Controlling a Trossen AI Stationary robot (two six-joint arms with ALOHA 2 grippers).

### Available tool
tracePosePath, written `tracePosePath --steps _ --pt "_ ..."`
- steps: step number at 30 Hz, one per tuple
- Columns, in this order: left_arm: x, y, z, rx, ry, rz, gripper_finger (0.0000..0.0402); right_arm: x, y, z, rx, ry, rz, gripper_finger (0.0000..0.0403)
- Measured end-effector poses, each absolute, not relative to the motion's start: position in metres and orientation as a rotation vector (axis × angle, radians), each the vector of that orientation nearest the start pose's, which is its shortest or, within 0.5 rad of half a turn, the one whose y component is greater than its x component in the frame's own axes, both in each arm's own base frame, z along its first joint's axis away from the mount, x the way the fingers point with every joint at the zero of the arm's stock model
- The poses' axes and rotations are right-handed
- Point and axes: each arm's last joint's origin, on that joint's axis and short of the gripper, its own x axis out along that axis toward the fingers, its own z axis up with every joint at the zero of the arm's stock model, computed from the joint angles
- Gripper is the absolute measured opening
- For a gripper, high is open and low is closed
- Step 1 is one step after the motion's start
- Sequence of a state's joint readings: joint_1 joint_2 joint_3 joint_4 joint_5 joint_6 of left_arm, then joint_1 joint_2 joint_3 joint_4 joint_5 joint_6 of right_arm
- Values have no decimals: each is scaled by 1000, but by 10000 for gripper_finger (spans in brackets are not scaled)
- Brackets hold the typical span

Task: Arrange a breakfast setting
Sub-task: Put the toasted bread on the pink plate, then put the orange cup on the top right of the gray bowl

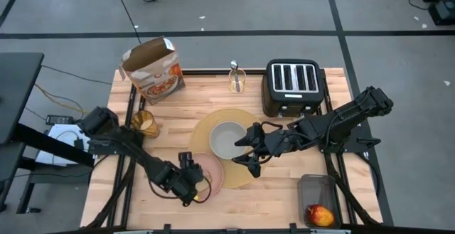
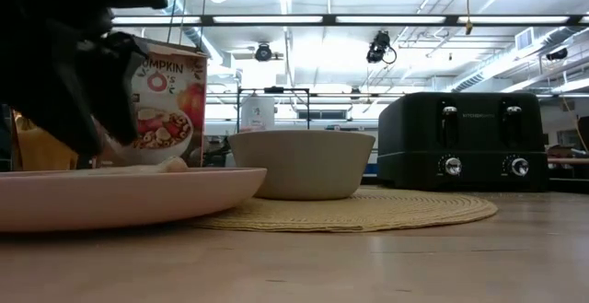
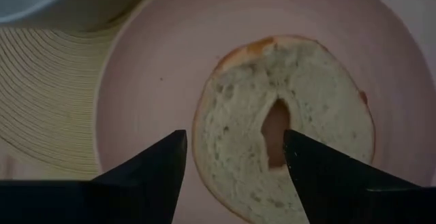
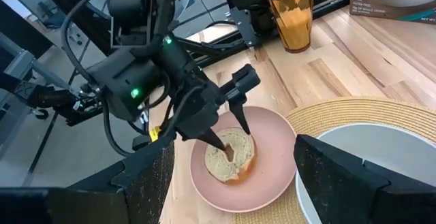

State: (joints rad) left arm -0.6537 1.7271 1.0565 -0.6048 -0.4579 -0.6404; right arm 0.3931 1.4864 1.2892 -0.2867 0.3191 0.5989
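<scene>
Bagel half, a round slice w/ a hole in the middle, lies flat on the pink plate. Plate sits at the front-left edge of the tan mat, overlapping it. Left hand hangs right over the bagel, fingers spread apart, one tip at the slice's edge, the other at its hole, gripping nothing. Grey bowl stands on the mat, just beside the plate.

Right hand is over the mat at the bowl's right side, also open and empty, its fingers wide apart in its wrist view.

Amber tumbler stands upright on the surface left of the mat, apart from the plate. Spoon stands in a small clear glass at the back, between the cereal box and the toaster. Box is open at the top, back-left corner; toaster back-right, just behind the mat. Apple lies in a dark tray at the front-right corner, well apart from the rest.
</scene>
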Motion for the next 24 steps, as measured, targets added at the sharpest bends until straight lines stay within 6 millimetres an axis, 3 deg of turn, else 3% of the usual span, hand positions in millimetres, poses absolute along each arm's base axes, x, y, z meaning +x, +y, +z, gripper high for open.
tracePosePath --steps 5,14,19,24 --pt "267 -179 159 105 1080 200 250 312 120 333 420 457 -65 306" --pt "280 -158 160 108 1088 256 250 312 120 334 424 455 -56 306" --pt "289 -163 198 65 1051 204 250 312 120 334 394 458 -35 306" --pt "279 -177 258 18 1031 156 250 313 120 336 266 430 -29 313"
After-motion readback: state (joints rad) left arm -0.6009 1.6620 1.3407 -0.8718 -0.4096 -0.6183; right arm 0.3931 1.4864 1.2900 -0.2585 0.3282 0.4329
